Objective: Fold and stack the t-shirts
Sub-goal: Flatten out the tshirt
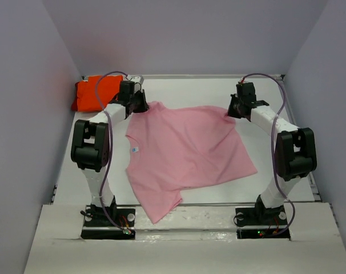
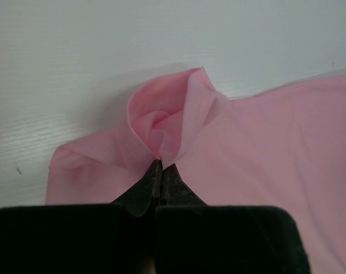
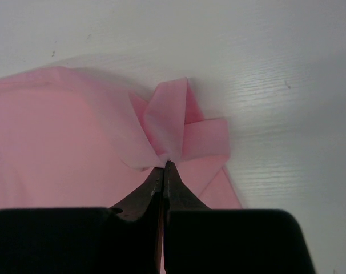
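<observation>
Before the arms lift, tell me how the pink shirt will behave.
Probably floppy: the pink shirt bunches into soft folds where the shut jaws pinch it. It would likely sag between the two grips, being wide and limp. It looks thin, so probably light.

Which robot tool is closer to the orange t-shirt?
Left. The left tool pinches the pink t-shirt just beside the orange t-shirt; the right tool grips the pink one's other side, across the table.
</observation>
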You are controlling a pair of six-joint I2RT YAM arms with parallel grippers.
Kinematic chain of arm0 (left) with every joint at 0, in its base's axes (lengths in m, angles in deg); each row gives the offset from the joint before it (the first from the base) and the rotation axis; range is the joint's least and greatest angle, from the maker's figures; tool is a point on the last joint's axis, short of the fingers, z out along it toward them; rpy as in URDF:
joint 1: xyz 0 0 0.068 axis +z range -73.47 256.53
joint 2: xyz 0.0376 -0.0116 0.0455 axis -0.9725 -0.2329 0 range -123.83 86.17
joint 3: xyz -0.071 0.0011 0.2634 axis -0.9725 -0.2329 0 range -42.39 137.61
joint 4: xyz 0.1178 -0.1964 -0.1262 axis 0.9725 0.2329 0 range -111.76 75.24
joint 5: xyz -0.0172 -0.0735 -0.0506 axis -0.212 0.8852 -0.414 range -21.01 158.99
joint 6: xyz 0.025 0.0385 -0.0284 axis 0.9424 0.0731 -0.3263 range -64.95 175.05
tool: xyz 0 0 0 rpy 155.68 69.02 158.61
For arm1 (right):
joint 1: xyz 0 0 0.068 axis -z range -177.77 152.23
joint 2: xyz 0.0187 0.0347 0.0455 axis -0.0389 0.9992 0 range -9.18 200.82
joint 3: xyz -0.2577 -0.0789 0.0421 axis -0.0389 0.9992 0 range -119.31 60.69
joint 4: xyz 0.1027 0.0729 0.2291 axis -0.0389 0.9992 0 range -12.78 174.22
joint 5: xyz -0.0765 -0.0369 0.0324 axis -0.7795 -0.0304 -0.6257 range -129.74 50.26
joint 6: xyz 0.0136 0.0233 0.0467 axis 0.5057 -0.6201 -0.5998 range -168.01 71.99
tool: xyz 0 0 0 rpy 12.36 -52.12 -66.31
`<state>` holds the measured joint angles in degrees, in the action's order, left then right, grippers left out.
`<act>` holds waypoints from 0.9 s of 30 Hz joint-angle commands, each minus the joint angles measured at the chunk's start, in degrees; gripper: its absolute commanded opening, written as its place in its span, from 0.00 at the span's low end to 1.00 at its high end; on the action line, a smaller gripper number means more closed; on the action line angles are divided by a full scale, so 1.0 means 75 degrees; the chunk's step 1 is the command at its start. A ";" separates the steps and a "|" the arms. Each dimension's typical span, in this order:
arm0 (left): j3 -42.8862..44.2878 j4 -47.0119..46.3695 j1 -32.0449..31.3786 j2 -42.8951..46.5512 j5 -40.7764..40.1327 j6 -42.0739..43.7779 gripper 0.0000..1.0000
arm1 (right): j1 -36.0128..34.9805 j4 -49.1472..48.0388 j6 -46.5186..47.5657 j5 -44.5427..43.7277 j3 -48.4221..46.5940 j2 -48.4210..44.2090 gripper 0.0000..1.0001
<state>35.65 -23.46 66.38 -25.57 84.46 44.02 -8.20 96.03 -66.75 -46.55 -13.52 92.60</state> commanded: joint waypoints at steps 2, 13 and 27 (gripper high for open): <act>-0.0514 0.0214 -0.0228 0.1058 -0.0011 0.0005 0.00 | 0.0044 -0.0082 -0.0161 0.0556 0.0460 -0.0737 0.00; -0.1369 0.1292 -0.0287 0.2488 -0.0210 0.0204 0.00 | 0.0044 0.0573 0.0061 0.0171 0.1106 -0.1734 0.00; -0.2237 0.1456 -0.0287 0.4222 -0.0129 0.0205 0.00 | 0.0044 0.1814 0.0168 -0.0664 -0.0311 -0.2016 0.00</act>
<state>19.08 -12.62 64.15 2.54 81.35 45.51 -8.18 106.61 -65.90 -50.18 -9.65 78.98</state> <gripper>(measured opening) 0.021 0.012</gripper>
